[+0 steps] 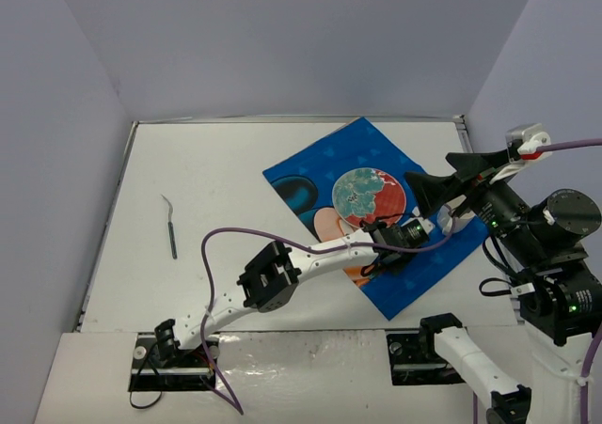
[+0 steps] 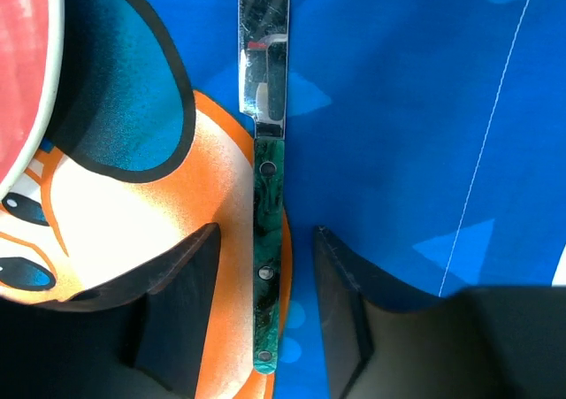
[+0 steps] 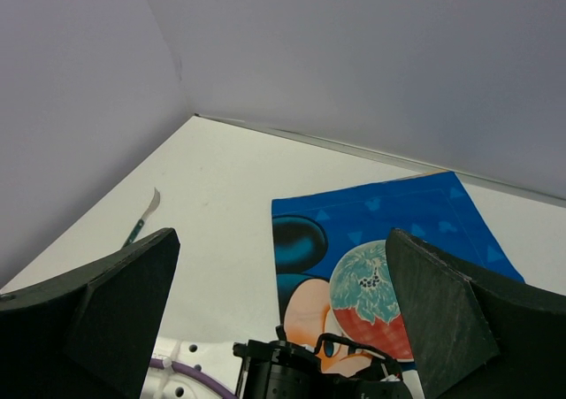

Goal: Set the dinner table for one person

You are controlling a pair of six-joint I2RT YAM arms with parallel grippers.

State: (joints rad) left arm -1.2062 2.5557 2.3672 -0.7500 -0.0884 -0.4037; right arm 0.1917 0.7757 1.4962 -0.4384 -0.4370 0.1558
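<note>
Left jaws stand parted astride the knife, touching neither side; it lies on the placemat, blade toward 12. Rising crooked, I could clip its handle and skew it. Right jaws gape empty at 3 o'clock, over the table carrying the placemat.

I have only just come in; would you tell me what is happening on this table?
The robot is setting a place for one. The left gripper hangs low over the blue placemat, its jaws apart on either side of a green-handled knife that lies flat on the mat beside the plate. The right gripper hangs open, higher up on the right. Another green-handled utensil lies on the bare dinner table, far left.
</note>
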